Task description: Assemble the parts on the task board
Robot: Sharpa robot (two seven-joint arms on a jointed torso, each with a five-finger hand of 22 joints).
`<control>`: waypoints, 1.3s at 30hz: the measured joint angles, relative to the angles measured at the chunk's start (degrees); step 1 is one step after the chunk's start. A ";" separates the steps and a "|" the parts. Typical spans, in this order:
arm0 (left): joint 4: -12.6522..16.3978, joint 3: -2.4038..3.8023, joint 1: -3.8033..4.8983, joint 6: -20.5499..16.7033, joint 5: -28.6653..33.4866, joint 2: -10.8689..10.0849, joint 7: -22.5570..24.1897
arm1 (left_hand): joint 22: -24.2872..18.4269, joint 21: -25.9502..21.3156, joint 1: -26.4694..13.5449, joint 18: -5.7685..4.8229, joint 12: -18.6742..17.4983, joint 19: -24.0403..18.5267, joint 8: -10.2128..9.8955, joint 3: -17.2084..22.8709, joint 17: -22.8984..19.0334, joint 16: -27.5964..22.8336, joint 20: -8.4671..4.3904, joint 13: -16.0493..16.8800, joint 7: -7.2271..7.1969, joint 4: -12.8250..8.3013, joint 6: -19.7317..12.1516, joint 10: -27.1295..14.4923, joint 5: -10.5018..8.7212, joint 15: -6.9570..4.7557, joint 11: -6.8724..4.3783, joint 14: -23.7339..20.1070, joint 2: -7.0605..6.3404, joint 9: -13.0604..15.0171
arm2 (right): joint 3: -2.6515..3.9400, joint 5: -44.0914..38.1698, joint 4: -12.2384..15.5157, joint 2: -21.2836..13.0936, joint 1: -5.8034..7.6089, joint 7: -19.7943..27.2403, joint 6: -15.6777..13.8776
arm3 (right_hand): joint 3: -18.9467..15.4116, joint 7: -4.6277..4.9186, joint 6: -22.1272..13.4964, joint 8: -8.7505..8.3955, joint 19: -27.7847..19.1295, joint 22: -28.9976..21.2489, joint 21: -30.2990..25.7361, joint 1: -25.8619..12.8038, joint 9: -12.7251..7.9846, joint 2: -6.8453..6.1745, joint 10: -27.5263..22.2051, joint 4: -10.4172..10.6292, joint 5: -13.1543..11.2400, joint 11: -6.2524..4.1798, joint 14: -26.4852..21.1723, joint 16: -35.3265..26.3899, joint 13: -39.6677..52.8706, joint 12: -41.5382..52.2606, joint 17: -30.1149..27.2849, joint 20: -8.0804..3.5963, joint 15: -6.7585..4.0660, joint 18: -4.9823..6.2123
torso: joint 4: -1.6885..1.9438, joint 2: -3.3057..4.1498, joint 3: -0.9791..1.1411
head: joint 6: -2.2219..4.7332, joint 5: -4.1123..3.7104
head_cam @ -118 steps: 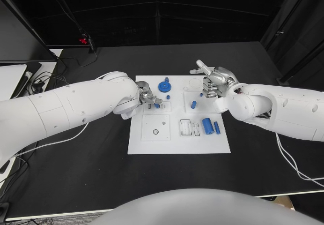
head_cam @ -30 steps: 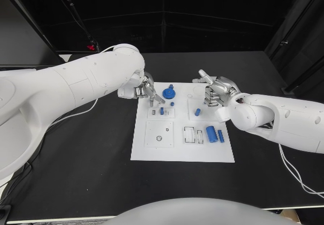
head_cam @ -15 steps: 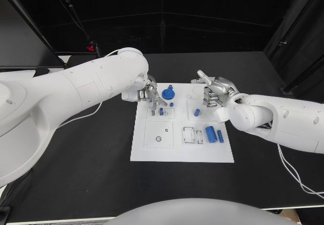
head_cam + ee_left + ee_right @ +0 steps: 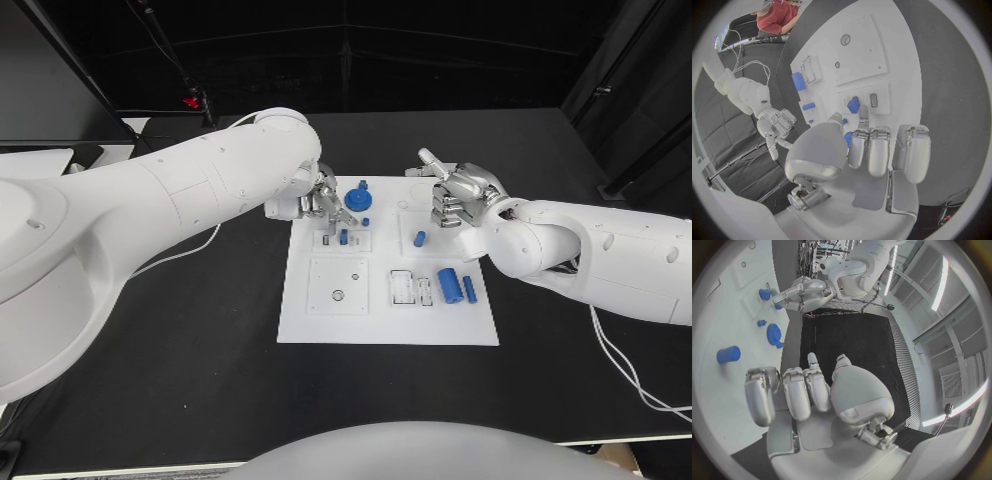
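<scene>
The white task board [image 4: 320,322] lies in the middle of the black table. My left hand [image 4: 319,204] hovers over its far left corner with the fingers curled together and nothing visibly in them [image 4: 879,150]. Just beyond its fingertips a small blue part [image 4: 343,237] [image 4: 853,104] stands in a socket. A blue gear [image 4: 359,200] sits beside that hand. My right hand [image 4: 459,194] [image 4: 798,390] hangs over the far right edge, fingers curled in, holding nothing. Another blue part [image 4: 420,239] lies below it. A blue cylinder [image 4: 449,284] and a thin blue pin [image 4: 470,290] lie at the right.
A tiny blue peg [image 4: 368,222] stands near the gear. Two narrow slots [image 4: 411,288] and a square plate with a hole [image 4: 338,287] occupy the board's near half. My bulky left arm [image 4: 159,210] spans the table's left side. Cables lie at the far left corner [image 4: 202,105].
My left hand has let go of the small blue part, which stands alone in its socket, and drawn back a little with the elbow raised. The camera has shifted. My right hand has barely moved.
</scene>
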 measured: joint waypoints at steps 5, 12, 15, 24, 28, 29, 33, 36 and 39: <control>-0.29 0.00 -0.17 -0.45 0.02 0.12 -0.31 | 0.00 0.00 0.67 0.01 0.00 0.00 0.00 0.00 0.00 0.00 0.00 0.00 0.00 0.00 0.00 0.00 0.00 0.00 0.00 0.00 0.18 -0.12 | 0.00 0.00 0.12 0.03 0.00 0.01 -0.04 | 0.00 0.00 0.00 0.00 0.00 0.00 0.00 0.00 0.00 0.00 0.00 0.00 0.00 0.00 0.00 0.00 0.00 0.00 0.00 0.00 0.00 0.00 | 0.01 -0.01 0.00 | -0.07 -0.05; -0.57 0.00 -0.42 -0.63 0.06 0.49 -0.50 | 0.00 0.00 1.90 0.00 0.00 0.00 -0.22 0.20 0.00 0.00 0.00 0.00 0.00 -0.13 0.00 0.00 0.22 0.00 0.00 0.00 0.30 -0.21 | 0.00 0.00 0.25 0.06 0.00 0.02 -0.09 | 0.00 0.00 0.00 0.00 0.00 0.00 0.00 0.00 0.00 0.00 0.00 0.00 0.00 0.00 0.00 0.00 0.00 0.00 0.00 0.00 0.00 0.00 | -0.04 -0.01 -0.01 | -0.16 -0.18; -0.62 0.01 -0.56 -0.61 0.14 0.64 -0.59 | 0.00 0.00 2.56 0.00 0.00 0.00 -0.46 0.49 0.00 0.00 0.00 0.00 0.00 -0.14 0.00 0.00 0.45 0.00 0.00 0.00 0.25 -0.31 | 0.00 0.00 0.26 0.07 0.00 0.02 -0.11 | 0.00 0.00 0.00 0.00 0.00 0.00 0.00 0.00 0.00 0.00 0.00 0.00 0.00 0.00 0.00 0.00 0.00 0.00 0.00 0.00 0.00 0.00 | -0.04 -0.01 -0.01 | -0.27 -0.34; -0.82 0.01 -1.08 -0.57 0.38 0.86 -0.90 | 0.00 0.00 4.39 0.00 0.01 0.00 -0.84 1.18 0.00 0.00 0.00 0.06 0.00 -0.20 0.00 0.00 0.89 0.00 0.00 0.00 0.37 -0.52 | 0.01 0.00 0.29 0.17 0.01 0.02 -0.16 | 0.00 0.00 0.00 0.00 0.00 0.00 0.00 0.00 0.00 0.00 0.00 0.00 0.00 0.00 0.00 0.00 0.00 0.00 0.00 0.00 0.00 0.00 | -0.02 -0.02 0.00 | -0.47 -0.48; -0.82 0.01 -1.17 -0.58 0.44 0.91 -0.96 | 0.00 0.00 5.29 0.00 0.05 0.00 -0.84 1.82 0.00 0.00 0.00 0.15 0.00 -0.37 0.00 0.00 1.25 0.00 0.00 0.00 0.25 -0.64 | 0.01 0.00 0.30 0.21 0.01 0.02 -0.17 | 0.00 0.00 0.00 0.00 0.00 0.00 0.00 0.00 0.00 0.00 0.00 0.00 0.00 0.00 0.00 0.00 0.00 0.00 0.00 0.00 0.00 0.00 | 0.01 -0.04 0.00 | -0.55 -0.56; -0.81 0.01 -1.19 -0.60 0.45 0.92 -0.97 | 0.00 0.00 5.43 0.00 0.06 0.00 -0.84 1.83 0.00 0.00 0.00 0.18 0.00 -0.38 0.00 0.00 1.25 0.00 0.00 0.00 0.40 -0.66 | 0.01 0.00 0.31 0.21 0.01 0.02 -0.17 | 0.00 0.00 0.00 0.00 0.00 0.00 0.00 0.00 0.00 0.00 0.00 0.00 0.00 0.00 0.00 0.00 0.00 0.00 0.00 0.00 0.00 0.00 | 0.01 -0.04 0.00 | -0.55 -0.59; -0.74 0.01 -1.24 -0.77 0.48 0.93 -0.98 | 0.00 0.00 6.85 0.00 0.23 0.00 -1.11 2.99 0.00 0.00 0.00 0.22 0.00 -0.37 0.00 -0.10 1.25 0.02 0.10 -0.01 0.49 -0.77 | 0.01 0.00 0.33 0.22 0.01 0.02 -0.18 | 0.00 0.00 0.00 0.22 0.00 0.00 -0.14 0.00 0.00 0.00 0.00 0.00 0.00 0.00 0.00 0.00 0.00 0.00 0.00 0.00 0.00 0.00 | 0.01 -0.04 0.01 | -0.60 -0.65; -0.70 0.01 -1.28 -0.97 0.51 0.93 -0.98 | 0.00 0.00 7.01 0.00 0.37 0.00 -1.11 3.10 0.00 0.00 0.00 0.22 0.00 -0.38 0.00 -0.11 1.35 0.02 0.11 -0.02 0.65 -0.82 | 0.01 0.00 0.35 0.25 0.01 0.02 -0.19 | 0.00 0.00 0.00 0.22 0.00 0.00 -0.22 0.00 0.00 0.00 0.00 0.00 0.00 0.00 0.00 0.00 0.00 0.00 0.00 0.00 0.00 0.00 | 0.01 -0.05 0.02 | -0.63 -0.70; -0.68 0.01 -1.30 -1.16 0.54 0.92 -0.98 | 0.00 0.00 7.63 0.00 0.39 0.00 -1.11 3.46 0.00 0.00 0.00 0.21 0.00 -0.43 0.00 -0.12 1.57 0.09 0.11 -0.08 0.48 -0.83 | 0.01 0.00 0.37 0.28 0.01 0.02 -0.19 | 0.00 0.00 0.00 0.22 0.00 0.00 -0.22 0.00 0.00 0.00 0.00 0.00 0.00 0.00 0.00 0.00 0.00 0.00 0.00 0.00 0.00 0.00 | 0.01 -0.06 0.03 | -0.68 -0.72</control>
